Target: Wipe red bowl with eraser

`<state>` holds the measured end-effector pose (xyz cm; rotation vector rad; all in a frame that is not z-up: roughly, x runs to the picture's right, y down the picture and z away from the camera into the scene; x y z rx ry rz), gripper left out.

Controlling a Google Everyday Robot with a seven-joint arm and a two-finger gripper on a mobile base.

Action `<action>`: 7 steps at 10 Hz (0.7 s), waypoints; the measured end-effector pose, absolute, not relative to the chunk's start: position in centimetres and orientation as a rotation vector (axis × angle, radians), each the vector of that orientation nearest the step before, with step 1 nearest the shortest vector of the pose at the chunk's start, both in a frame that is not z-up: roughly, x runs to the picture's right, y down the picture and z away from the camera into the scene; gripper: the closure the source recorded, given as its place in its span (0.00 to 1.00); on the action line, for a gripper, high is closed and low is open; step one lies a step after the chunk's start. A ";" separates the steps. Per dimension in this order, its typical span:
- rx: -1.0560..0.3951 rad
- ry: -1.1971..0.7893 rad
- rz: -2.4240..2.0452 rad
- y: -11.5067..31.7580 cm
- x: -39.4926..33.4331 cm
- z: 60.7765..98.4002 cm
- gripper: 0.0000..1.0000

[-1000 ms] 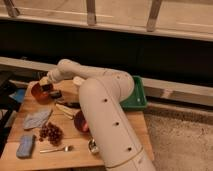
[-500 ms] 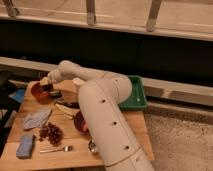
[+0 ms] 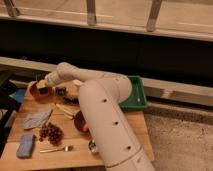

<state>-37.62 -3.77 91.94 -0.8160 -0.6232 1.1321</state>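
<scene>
Camera view. The white arm (image 3: 102, 117) rises from the lower centre of the frame, bends, and reaches left across the wooden tabletop (image 3: 75, 155). The pincer (image 3: 44, 90) sits at the far left end of the arm, directly over the red bowl (image 3: 36, 92), and is clenched on the eraser (image 3: 45, 90), a dark block that lies inside the bowl's opening. Whether the eraser touches the bowl's inner surface cannot be determined.

The red bowl stands near the rear left corner of the tabletop. Just right of it are small dark objects (image 3: 61, 91) that cannot be identified. A green tray (image 3: 136, 95) occupies the rear right of the tabletop, partly hidden behind the arm.

In front of the bowl lies a grey cloth (image 3: 37, 119). Nearer the front edge, a cluster of dark red grapes (image 3: 51, 132) lies just right of the cloth's lower end. A blue sponge (image 3: 25, 146) lies at the front left. A metal fork (image 3: 55, 149) lies to the right of the sponge, below the grapes. A dark red rounded vessel (image 3: 80, 121) shows beside the arm, partly hidden by it.
</scene>
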 end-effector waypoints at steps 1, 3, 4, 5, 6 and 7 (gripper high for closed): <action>-0.808 -0.604 1.140 -3.8 -36.6 91.6 1.00; -0.788 -0.575 1.147 -3.9 -35.5 91.4 1.00; -0.777 -0.569 1.145 -4.2 -35.3 91.7 1.00; -0.767 -0.570 1.147 -4.8 -35.1 92.1 1.00; -0.754 -0.575 1.143 -5.5 -34.9 93.0 1.00; -0.749 -0.585 1.136 -5.9 -35.3 93.4 1.00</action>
